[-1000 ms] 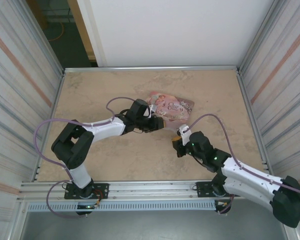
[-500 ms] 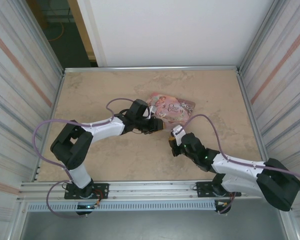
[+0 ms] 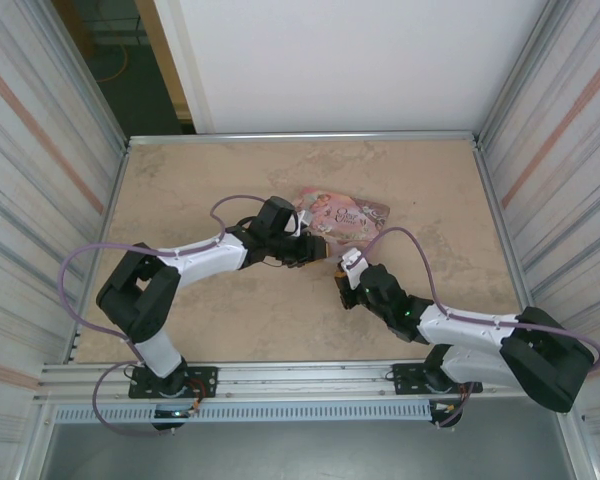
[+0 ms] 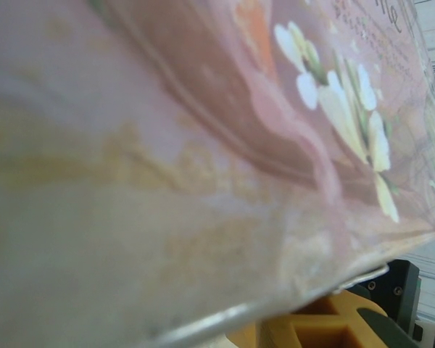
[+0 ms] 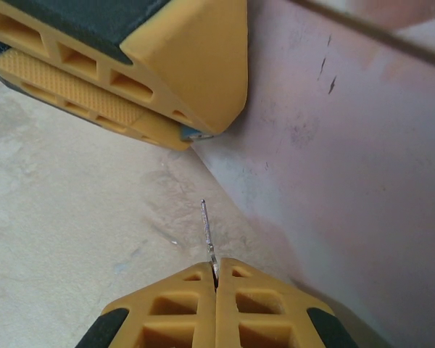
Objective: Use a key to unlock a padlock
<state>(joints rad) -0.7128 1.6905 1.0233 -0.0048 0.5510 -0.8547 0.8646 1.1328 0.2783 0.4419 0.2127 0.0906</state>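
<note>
Beige table (image 3: 180,180). A pink tin (image 3: 348,215) lies mid-table toward the far side, and in the right wrist view its wall stands just right of both grippers.

The left gripper (image 5: 191,130) sits at the tin's near-left corner. Its fingers are held slightly apart with a blue sliver pinched at the very tips, which I judge to be the padlock (image 5: 191,133). Most of it is hidden and no keyhole is visible.

The right gripper (image 5: 216,270) is near the left one, on the near side. Its jaws are clamped on the key (image 5: 206,228), and the thin blade pokes out toward the blue sliver with a clear gap between them.

Step in hand, as I judge it: aim and insert the key, so the task is roughly mid-way.

To do it well:
- Advance slowly along the blade's own axis, with only small sideways corrections.
- Match the blade's flat to the slot. I can't tell whether the slot faces the key, so the left wrist may need to rotate first.
- Hold the left gripper rigid.
- Keep clear of the tin wall on the right.
- The blade is thin and could bend or slip in the pads if it hits the lock body, so back off and re-aim rather than push.
- Turn the key only once it is fully seated.
</note>
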